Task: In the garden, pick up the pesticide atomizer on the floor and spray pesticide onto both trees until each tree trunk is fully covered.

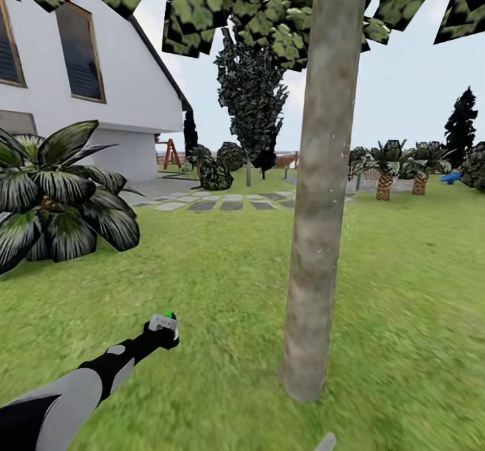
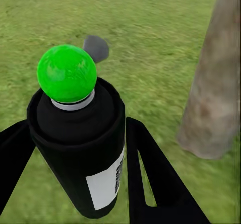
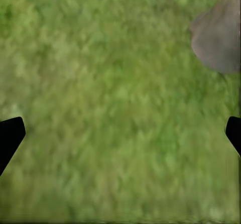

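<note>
atomizer (image 2: 80, 138), black-sleeved with green top, clamped in left pincer (image 2: 75, 174); right pincer (image 3: 120, 138) apart.

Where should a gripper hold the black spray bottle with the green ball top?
Round the black cylindrical body of the spray bottle, from its two opposite sides, as the left gripper does now. The sides are straight and even, the fingers flank it below the green ball top, leaving the top clear.

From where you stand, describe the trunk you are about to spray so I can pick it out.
On the lawn right of the white house, the tree trunk rises just ahead, beside the left tool holding the pesticide atomizer. Unlike the scaly-stumped palms behind, it is a tall, bare, mottled grey-brown column.
</note>
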Available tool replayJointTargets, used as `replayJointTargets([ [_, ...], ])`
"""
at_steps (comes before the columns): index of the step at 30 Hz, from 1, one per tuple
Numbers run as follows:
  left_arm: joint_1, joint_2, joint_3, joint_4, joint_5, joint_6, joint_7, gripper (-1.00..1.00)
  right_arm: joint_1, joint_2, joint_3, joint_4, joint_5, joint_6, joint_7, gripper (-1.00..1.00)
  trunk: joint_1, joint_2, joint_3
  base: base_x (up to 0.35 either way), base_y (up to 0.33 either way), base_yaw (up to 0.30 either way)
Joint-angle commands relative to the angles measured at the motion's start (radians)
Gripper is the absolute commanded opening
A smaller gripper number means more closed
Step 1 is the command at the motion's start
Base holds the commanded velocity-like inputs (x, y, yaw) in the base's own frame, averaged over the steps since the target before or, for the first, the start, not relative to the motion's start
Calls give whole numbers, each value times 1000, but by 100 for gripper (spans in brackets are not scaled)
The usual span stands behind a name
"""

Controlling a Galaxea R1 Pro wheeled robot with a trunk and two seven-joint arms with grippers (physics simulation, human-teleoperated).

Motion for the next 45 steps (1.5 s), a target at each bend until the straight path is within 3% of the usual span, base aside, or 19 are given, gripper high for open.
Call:
replayJointTargets([
  [1, 0, 0, 1, 0, 0, 0, 1, -100, 0, 0, 0, 0, 0, 0, 0, 100, 0, 0, 0, 1, 26, -300],
  [45, 0, 0, 1, -1, 0, 1, -1, -100, 0, 1, 0, 0, 0, 0, 0, 100, 0, 0, -3, 135, 270, -300],
])
